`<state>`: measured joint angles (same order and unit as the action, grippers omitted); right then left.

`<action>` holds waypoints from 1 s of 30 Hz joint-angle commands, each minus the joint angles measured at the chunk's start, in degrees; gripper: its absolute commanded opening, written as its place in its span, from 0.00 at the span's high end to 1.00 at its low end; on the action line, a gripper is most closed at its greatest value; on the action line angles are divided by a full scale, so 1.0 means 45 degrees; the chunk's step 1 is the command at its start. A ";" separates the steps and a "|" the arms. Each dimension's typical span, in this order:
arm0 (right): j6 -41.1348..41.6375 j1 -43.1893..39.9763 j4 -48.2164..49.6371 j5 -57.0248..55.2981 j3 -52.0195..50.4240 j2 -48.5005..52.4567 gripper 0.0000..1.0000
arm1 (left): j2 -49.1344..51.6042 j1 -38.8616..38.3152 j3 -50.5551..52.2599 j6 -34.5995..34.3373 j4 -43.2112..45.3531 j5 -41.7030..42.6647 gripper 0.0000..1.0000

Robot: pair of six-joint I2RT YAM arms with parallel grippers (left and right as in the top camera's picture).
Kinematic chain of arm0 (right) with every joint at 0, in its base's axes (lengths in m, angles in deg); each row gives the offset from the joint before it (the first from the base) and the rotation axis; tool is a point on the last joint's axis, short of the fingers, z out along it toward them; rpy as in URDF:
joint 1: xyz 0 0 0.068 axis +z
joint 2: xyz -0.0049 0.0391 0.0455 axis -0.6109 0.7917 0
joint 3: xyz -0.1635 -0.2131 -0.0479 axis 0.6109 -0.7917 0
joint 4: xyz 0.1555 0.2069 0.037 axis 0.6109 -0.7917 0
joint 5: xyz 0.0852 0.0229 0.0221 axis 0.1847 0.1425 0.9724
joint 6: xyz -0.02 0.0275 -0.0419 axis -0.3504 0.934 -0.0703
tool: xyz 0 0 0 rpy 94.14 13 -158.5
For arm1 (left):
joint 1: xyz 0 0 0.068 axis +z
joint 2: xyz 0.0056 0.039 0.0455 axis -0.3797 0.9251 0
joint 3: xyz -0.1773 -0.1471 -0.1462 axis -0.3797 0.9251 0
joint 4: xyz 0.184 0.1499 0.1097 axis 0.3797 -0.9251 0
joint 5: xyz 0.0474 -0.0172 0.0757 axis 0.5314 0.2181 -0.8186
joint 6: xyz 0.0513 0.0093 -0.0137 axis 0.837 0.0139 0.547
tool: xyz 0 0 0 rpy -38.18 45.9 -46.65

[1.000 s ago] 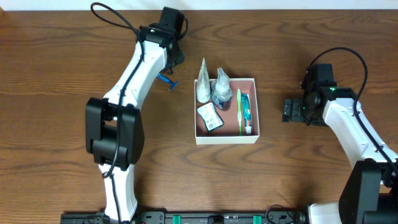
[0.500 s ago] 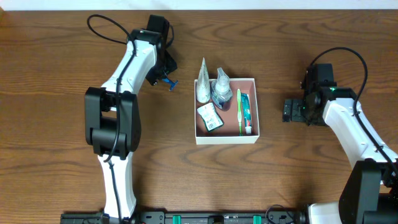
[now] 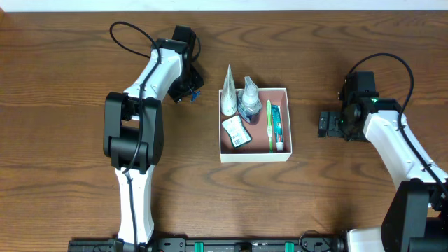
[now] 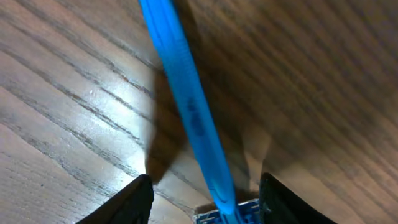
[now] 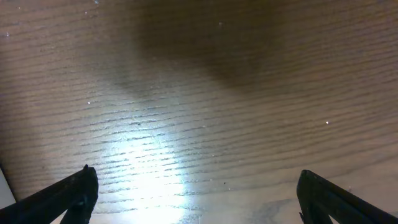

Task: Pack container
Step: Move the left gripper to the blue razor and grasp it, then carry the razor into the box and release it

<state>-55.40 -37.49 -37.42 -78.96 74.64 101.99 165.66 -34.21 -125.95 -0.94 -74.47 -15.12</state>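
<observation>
The container [image 3: 255,158] sits mid-worktop [image 3: 63,175], slightly toward the far edge, holding tubes [image 3: 229,94], a green toothbrush [image 3: 269,126] and a small packet [image 3: 236,131]. Left of it, the left gripper [image 4: 205,202] is released, fingers straddling a blue handle [image 4: 186,93], probably a razor's. The right gripper [image 3: 323,124], between the container and the right edge, is spread wide.

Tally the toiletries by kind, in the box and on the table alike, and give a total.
Tubes: 3, the white tube, bluish clear tube and green tube, in the container.
Toothbrush: 1, the green toothbrush, in the container.
Packet: 1, the green-and-white packet, in the container.
Razor: 1, the blue razor, on the table.
Total: 6.
</observation>
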 commanded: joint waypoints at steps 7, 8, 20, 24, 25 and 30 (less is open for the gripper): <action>-0.0092 0.0053 -0.0010 -0.0170 0.0015 -0.0102 0.01 | 0.0209 0.0010 0.0131 0.0121 -0.0024 -0.0063 0.75; -0.0092 0.0053 -0.0010 -0.0170 0.0015 -0.0102 0.01 | 0.0209 0.0010 0.0131 0.0219 -0.0029 -0.0068 0.78; -0.0092 0.0053 -0.0010 -0.0170 0.0015 -0.0102 0.01 | -0.0403 0.0019 0.0039 0.2361 -0.0559 -0.0058 0.94; -0.0092 0.0053 -0.0010 -0.0170 0.0015 -0.0102 0.01 | -0.1525 0.0019 -0.0214 0.3351 -0.0845 -0.0063 0.94; -0.0092 0.0053 -0.0010 -0.0170 0.0015 -0.0102 0.01 | -0.1933 0.0019 -0.0233 0.3541 -0.0874 -0.0058 0.94; -0.0092 0.0053 -0.0010 -0.0170 0.0015 -0.0102 0.01 | -0.5081 -0.0330 -0.0233 0.4109 -0.1229 -0.0044 0.94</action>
<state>-55.40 -37.49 -37.42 -78.96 74.64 101.99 154.45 -34.35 -125.93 13.57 -78.91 -15.10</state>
